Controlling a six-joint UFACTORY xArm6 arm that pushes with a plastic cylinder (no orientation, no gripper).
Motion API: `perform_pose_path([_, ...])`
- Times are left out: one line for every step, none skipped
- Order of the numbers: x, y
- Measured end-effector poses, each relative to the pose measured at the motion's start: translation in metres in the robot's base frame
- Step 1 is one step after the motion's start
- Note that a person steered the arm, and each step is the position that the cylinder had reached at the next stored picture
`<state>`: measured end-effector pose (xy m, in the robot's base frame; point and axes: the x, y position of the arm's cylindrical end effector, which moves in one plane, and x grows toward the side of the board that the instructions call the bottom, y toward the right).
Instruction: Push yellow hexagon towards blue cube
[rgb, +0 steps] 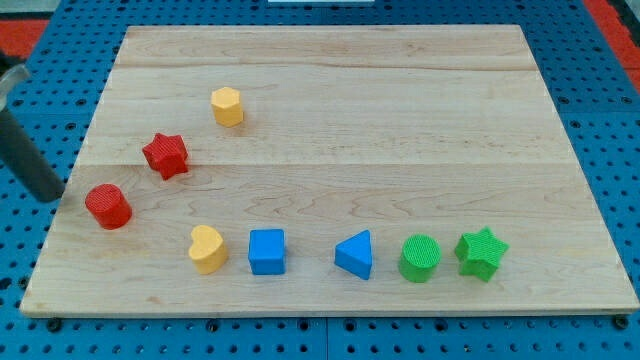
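Near the counter's (330, 160) bottom edge sits the blue cube (267, 251). Farther up lies the yellow hexagon (227, 105). My tip (50, 194), a bare rod tool holding nothing, waits far left; it should approach from above the hexagon, avoiding the red star (165, 155).

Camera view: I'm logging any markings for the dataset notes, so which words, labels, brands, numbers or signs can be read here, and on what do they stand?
None: no text, number or sign can be read anywhere.
Wooden board: bare wood grain only.
Blocks, such as the yellow hexagon and blue cube: plain coloured faces.
My tip, at the board's left edge: plain dark rod.
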<state>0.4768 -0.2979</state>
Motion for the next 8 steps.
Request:
perform_pose_path([-0.031,0.005])
perform_pose_path([-0.088,0.018])
perform_pose_path([-0.118,0.069])
perform_pose_path([-0.118,0.129])
perform_pose_path([-0.132,0.149])
perform_pose_path([-0.163,0.153])
perform_pose_path([-0.124,0.191])
perform_pose_path([-0.083,0.209])
